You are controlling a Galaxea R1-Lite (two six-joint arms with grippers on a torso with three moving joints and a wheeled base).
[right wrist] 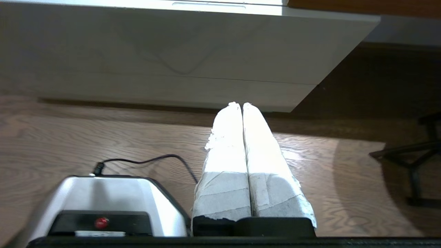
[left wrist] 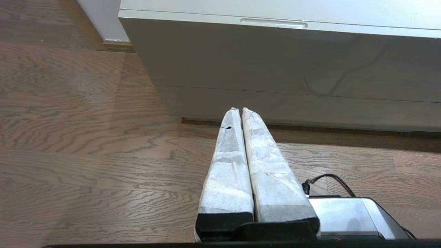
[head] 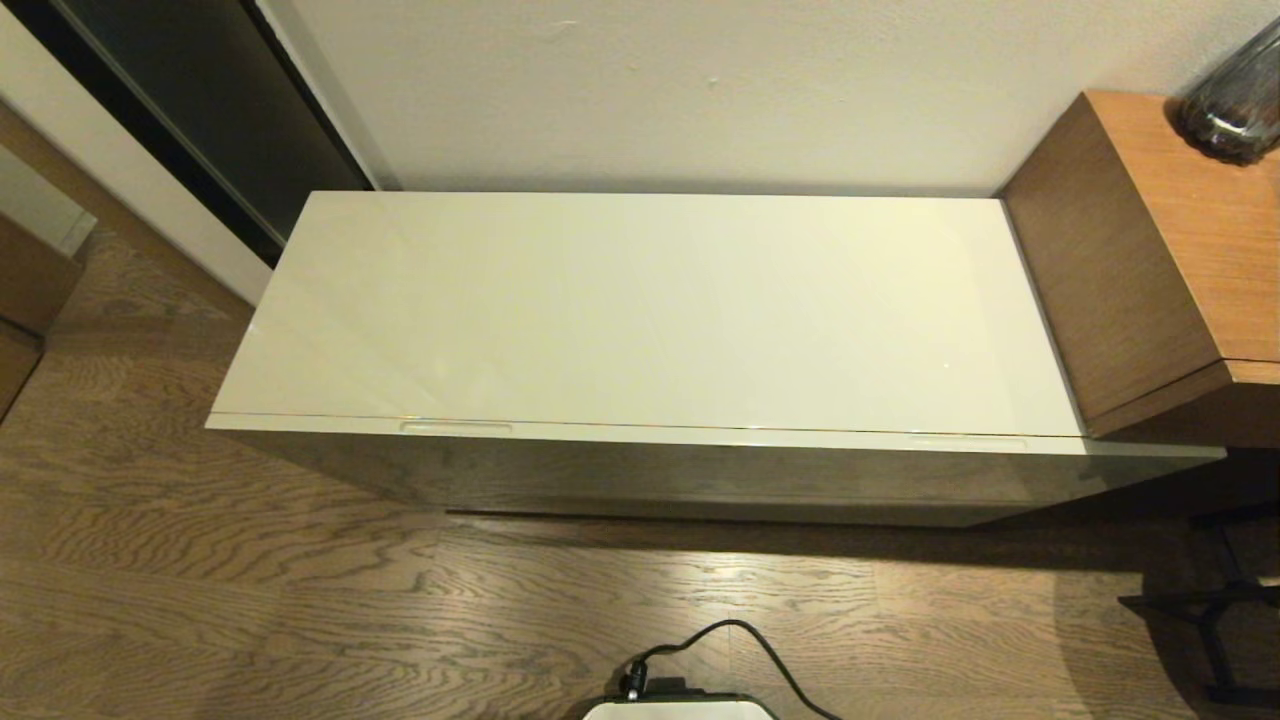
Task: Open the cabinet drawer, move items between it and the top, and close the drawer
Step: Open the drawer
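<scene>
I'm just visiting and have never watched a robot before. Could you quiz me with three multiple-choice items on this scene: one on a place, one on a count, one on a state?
1. Where does the brown wooden unit stand?
A. At the right end of the cabinet
B. At its left end
C. On the top

2. How many slot handles does the cabinet drawer show along its upper edge?
A. One
B. Two
C. Four

3. What state is the drawer in?
A. Pulled fully out
B. Half open
C. Closed

Answers:
1 A, the head view shows it against the cabinet's right end.
2 B, one slot handle near the left, another near the right.
3 C, its front sits flush under the top, while the left tool and right tool hang shut above the floor.
</scene>
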